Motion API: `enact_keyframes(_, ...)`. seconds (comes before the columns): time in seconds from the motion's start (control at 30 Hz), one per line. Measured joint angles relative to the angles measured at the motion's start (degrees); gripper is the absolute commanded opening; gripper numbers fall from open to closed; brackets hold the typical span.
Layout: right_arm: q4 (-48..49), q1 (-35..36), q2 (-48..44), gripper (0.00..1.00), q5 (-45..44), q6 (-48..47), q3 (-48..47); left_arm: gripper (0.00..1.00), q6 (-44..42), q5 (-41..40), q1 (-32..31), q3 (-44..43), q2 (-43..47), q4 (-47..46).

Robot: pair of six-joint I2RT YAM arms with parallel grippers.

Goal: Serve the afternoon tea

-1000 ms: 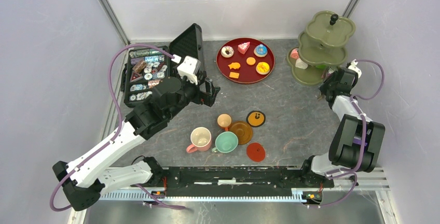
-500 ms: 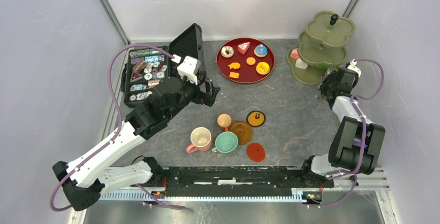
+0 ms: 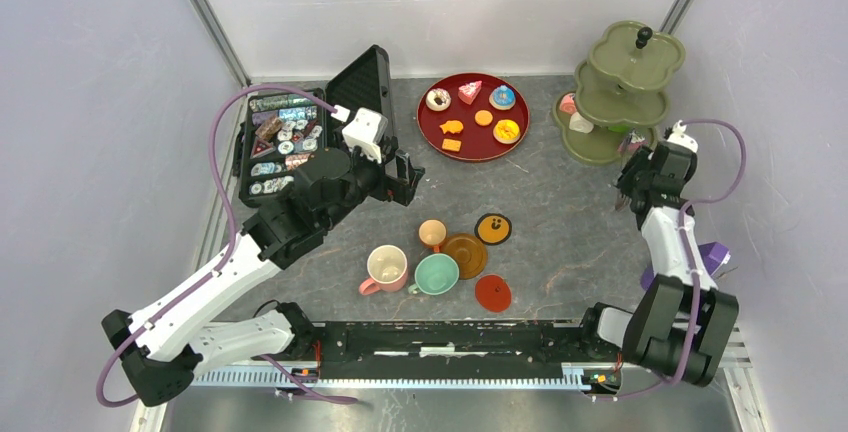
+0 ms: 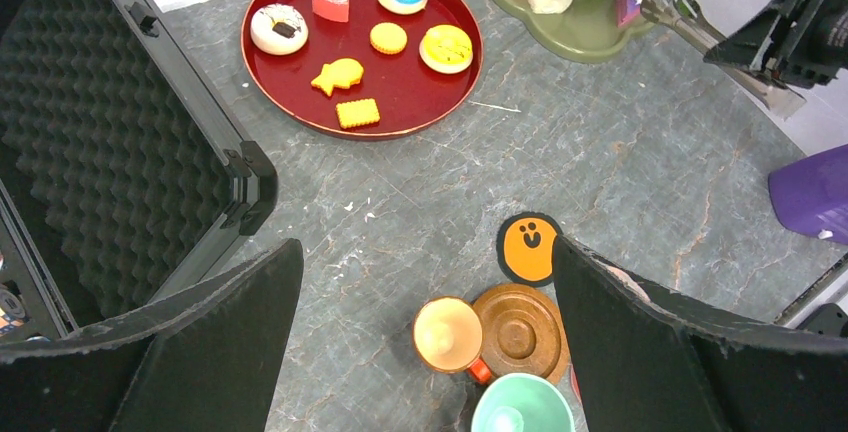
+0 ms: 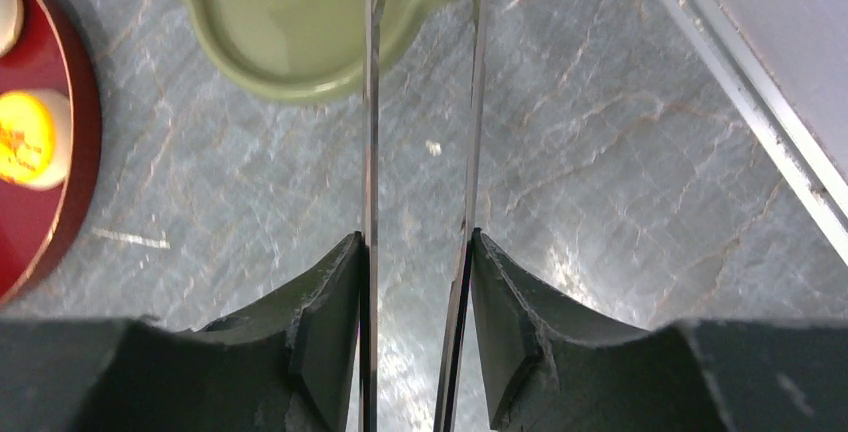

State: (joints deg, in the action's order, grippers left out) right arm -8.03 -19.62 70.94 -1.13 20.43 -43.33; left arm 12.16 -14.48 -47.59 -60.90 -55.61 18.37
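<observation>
Pastries (image 3: 483,117) are waiting on the red tray (image 3: 428,130), just beside the green tiered stand (image 3: 612,102) on its left, and a few are already sitting on the stand's lowest tier. The top view is showing the right gripper (image 3: 640,177) close to the stand on its near side and the left gripper (image 3: 405,177) hanging well apart from the stand. The cups (image 3: 436,273) and saucers (image 3: 466,252) are lying far from the stand, toward the arm bases. I am judging that the step in hand is moving pastries onto the stand. The next move is calling for a swing from the stand to the tray and a gentle squeeze around one pastry.

The left wrist view is showing what the top view is hiding. The left gripper is standing wide and holding nothing, and thin tongs (image 4: 715,42) are reaching from the right gripper toward the stand's lowest tier.

The right wrist view is adding that the fingers (image 5: 330,332) are pressing both blades, which are standing a little apart. The tips are running out of frame over the stand, so I cannot tell whether they are touching a pastry.
</observation>
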Motion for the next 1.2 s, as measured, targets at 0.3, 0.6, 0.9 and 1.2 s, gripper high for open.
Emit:
enact_keyframes(0.3,-6.0,5.7,-8.6,0.47,6.7,-6.1,6.1,1.0,0.0,-0.1,0.0,0.0,-0.7,0.0)
enact_keyframes(0.6,-3.3,24.9,-8.4,0.48,9.9,-6.5,1.7,1.0,0.0,-1.5,0.0,0.0,-1.7,0.0)
enact_keyframes(0.9,6.6,34.8,9.0,0.49,11.2,-0.1,-9.4,1.0,0.0,-2.9,0.0,0.0,-4.6,0.0)
enact_keyframes(1.2,10.6,36.1,23.5,0.54,8.8,6.9,-21.4,1.0,0.0,-3.7,0.0,0.0,-8.1,0.0)
